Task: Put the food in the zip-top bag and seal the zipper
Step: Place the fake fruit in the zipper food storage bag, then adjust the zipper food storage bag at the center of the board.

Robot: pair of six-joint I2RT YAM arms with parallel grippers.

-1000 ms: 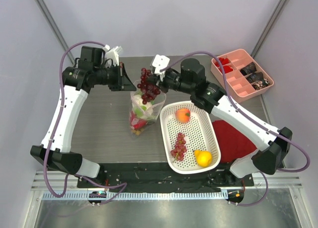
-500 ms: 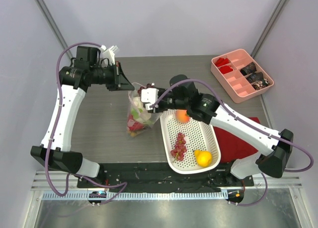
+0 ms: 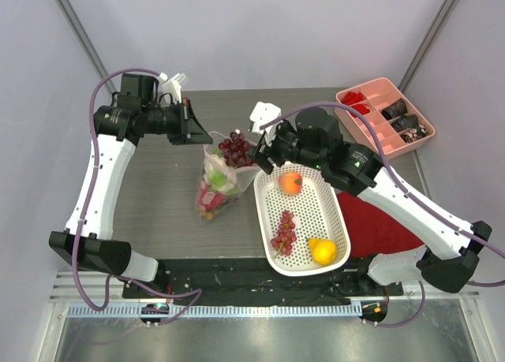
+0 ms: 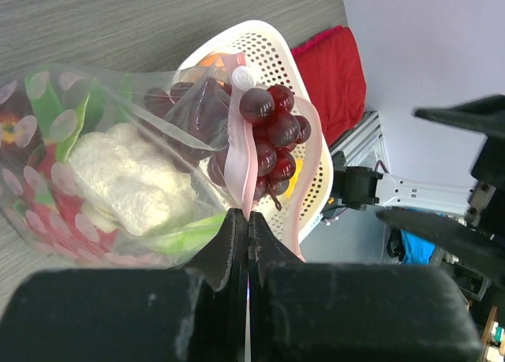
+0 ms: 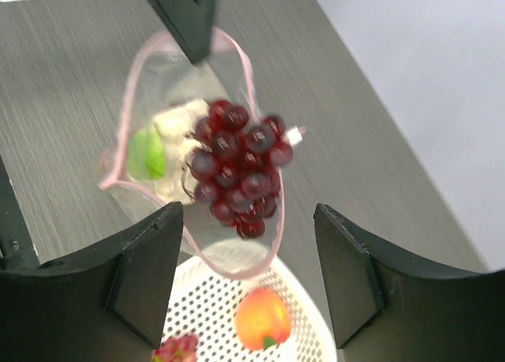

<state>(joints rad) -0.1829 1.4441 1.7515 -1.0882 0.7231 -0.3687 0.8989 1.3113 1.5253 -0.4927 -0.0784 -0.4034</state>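
The zip-top bag, clear with pale pink dots, stands open beside the basket with its zipper apart. My left gripper is shut on the bag's pink rim and holds the mouth up. A bunch of purple grapes sits in the bag's mouth on top of a white bulb and other fruit. My right gripper hangs open and empty just above and to the right of the grapes. An orange fruit, a second grape bunch and a yellow lemon lie in the basket.
The white perforated basket lies right of the bag, touching it. A folded red cloth lies under the right arm. A pink divided tray stands at the back right corner.
My right gripper brought the grape bunch down into the bag's mouth, opened and let it go, then drew back to the right. The left gripper kept its hold on the rim.
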